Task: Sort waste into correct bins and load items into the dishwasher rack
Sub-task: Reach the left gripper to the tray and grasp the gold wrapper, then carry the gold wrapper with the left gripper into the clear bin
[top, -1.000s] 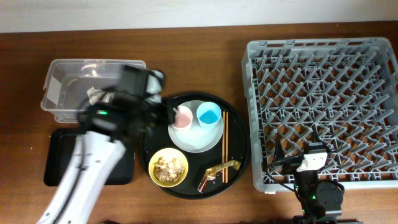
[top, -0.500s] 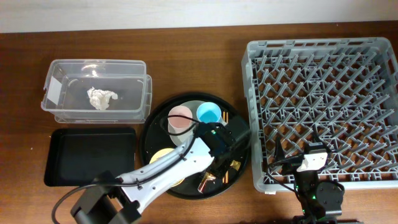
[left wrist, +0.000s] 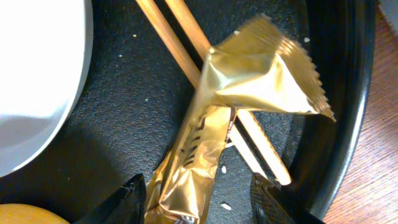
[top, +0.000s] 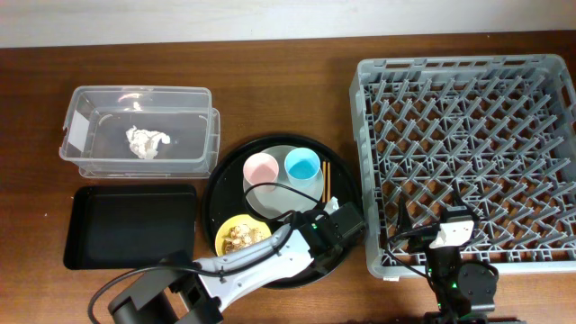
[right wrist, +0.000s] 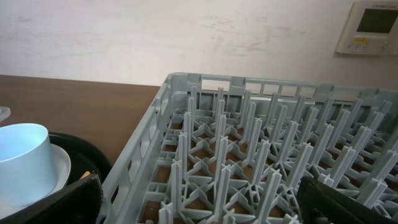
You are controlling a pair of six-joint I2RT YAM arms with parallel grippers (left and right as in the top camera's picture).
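My left gripper (left wrist: 199,200) is open low over the round black tray (top: 227,180), one jaw on each side of the lower end of the gold foil wrapper (left wrist: 249,81). The wrapper lies across the wooden chopsticks (left wrist: 180,43). In the overhead view the left gripper (top: 335,225) hides the wrapper. The pink cup (top: 261,167) and blue cup (top: 301,165) stand on the grey-green plate (top: 270,200). The yellow bowl (top: 241,238) holds food scraps. The white tissue (top: 147,141) lies in the clear tub (top: 81,157). My right gripper (right wrist: 199,211) is open and empty at the grey rack's (top: 468,153) front edge.
The shallow black rectangular tray (top: 130,225) lies in front of the clear tub, left of the round tray. The rack (right wrist: 249,143) fills the table's right side; its left wall stands close to the round tray's right rim. The blue cup (right wrist: 22,162) shows at the right wrist view's left.
My left arm has swung from the clear tub, leaving the tissue inside, over to the round tray's front right and come down around the gold wrapper. The right arm has not moved.
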